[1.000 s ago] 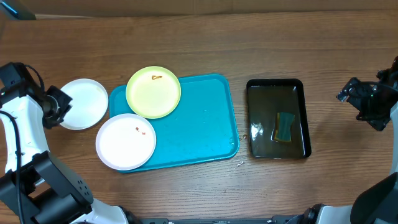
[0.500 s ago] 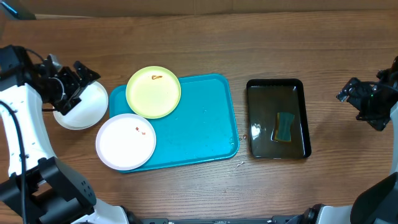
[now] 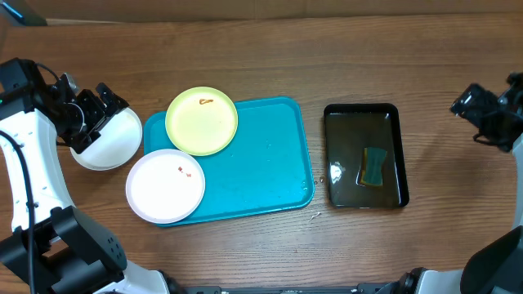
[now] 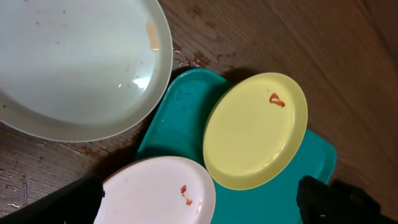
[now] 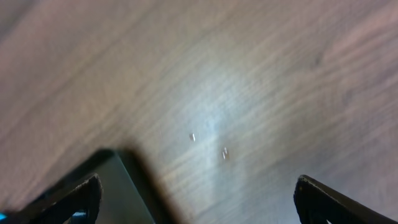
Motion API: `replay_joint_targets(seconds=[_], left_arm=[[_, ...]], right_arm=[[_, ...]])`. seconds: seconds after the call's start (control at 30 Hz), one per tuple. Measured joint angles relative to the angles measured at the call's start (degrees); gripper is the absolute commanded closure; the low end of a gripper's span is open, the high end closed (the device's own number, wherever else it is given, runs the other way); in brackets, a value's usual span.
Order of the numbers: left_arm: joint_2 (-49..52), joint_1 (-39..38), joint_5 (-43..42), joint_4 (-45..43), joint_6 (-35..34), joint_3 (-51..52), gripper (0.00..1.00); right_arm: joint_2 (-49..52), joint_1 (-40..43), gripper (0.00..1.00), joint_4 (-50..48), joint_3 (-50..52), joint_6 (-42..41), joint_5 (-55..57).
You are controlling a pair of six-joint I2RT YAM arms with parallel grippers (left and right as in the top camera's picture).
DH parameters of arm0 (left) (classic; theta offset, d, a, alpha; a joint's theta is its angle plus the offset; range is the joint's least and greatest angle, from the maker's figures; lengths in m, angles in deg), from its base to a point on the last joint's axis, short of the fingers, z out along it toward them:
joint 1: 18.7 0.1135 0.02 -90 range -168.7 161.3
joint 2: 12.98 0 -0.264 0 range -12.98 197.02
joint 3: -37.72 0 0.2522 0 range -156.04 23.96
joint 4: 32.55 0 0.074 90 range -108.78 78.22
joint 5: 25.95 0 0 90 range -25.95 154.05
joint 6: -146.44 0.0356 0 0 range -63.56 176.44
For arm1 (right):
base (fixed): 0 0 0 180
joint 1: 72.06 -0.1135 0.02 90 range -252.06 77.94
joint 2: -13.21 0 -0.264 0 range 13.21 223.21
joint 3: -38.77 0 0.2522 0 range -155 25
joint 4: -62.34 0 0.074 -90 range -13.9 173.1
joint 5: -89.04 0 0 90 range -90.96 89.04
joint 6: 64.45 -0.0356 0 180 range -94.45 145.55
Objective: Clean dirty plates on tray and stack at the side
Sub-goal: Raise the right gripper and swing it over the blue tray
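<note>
- One white plate (image 3: 110, 151) sits off the turquoise tray (image 3: 261, 163), on the table at its left (looks wiped). The left gripper (image 3: 105, 110) hangs open over it, holding nothing.
- The tray holds the yellow-green plate (image 3: 202, 121) and a second white plate (image 3: 165, 186), both smeared, so two to go.
- The black tray (image 3: 343, 196) holds a green sponge (image 3: 374, 167). The right gripper (image 3: 478, 114) is open and empty, off to its right.

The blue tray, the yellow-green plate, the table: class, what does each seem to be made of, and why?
Blue tray: probably moulded plastic; even turquoise colour, rounded corners, soft sheen. Yellow-green plate: likely plastic or melamine; smooth, uniformly coloured, though ceramic is possible. Table: wood or wood-look laminate; visible grain, matte.
</note>
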Motion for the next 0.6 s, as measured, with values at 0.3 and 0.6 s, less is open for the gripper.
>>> replay_joint_targets(seconds=[0.3,0.6], left_arm=[[0.0,0.0,0.9,0.0,0.0,0.0,0.0],[0.0,0.0,0.9,0.0,0.0,0.0,0.0]], right_arm=[[0.0,0.0,0.0,-1.6,0.0,0.0,-3.0],[0.0,-1.5,0.28,3.7,0.0,1.5,-21.6]])
